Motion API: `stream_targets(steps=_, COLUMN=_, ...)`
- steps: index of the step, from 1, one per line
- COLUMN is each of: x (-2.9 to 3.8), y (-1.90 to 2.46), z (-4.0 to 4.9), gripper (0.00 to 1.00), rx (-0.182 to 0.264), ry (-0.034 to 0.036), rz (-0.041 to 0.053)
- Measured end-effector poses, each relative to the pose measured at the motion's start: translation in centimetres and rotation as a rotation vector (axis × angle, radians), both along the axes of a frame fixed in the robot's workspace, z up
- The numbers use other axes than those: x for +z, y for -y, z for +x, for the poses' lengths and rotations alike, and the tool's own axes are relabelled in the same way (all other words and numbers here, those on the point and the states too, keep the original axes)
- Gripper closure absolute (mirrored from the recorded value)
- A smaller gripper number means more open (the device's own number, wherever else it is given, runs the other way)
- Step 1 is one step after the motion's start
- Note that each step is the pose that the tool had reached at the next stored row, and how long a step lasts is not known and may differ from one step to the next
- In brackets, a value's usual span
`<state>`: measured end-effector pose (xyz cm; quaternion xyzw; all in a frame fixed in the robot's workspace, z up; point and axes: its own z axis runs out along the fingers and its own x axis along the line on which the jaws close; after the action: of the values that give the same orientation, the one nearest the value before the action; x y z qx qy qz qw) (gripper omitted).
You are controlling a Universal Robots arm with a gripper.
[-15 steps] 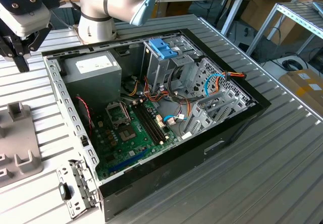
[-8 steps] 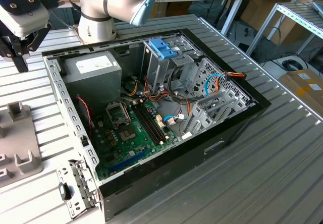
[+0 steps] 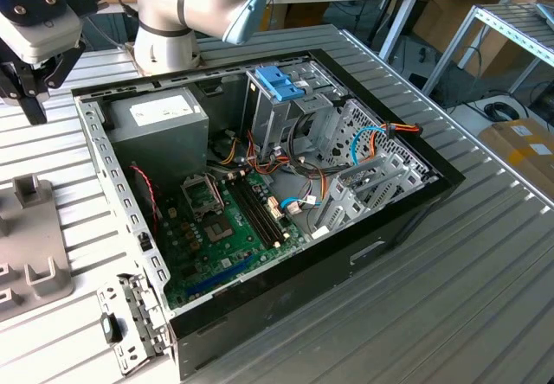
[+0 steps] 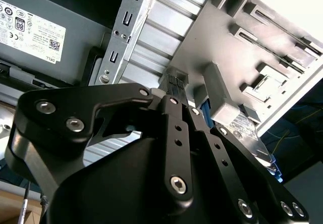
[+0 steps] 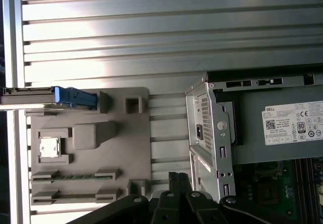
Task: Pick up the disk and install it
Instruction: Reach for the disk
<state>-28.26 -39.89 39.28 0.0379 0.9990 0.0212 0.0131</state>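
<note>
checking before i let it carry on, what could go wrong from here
1. The disk stands on its thin edge in the tray, apart from the pincer. An off-centre grasp could tip it or jam it in its slot.
2. The case rim lies close beside the pincer, so a swing might clip it.
3. Loose cables lie by the cage, where the disk could snag them.

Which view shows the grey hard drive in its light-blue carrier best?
The first wrist view: the grey hard drive is seen edge-on at the grey plastic holder, its blue end plain. The second wrist view shows part of its labelled face behind the gripper.
</note>
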Motion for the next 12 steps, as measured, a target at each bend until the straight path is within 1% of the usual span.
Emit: stream_targets(steps=12, x=0.00, y=0.00, z=-0.38, gripper=0.90, rx=0.000, ry=0.0001, rz=0.0000)
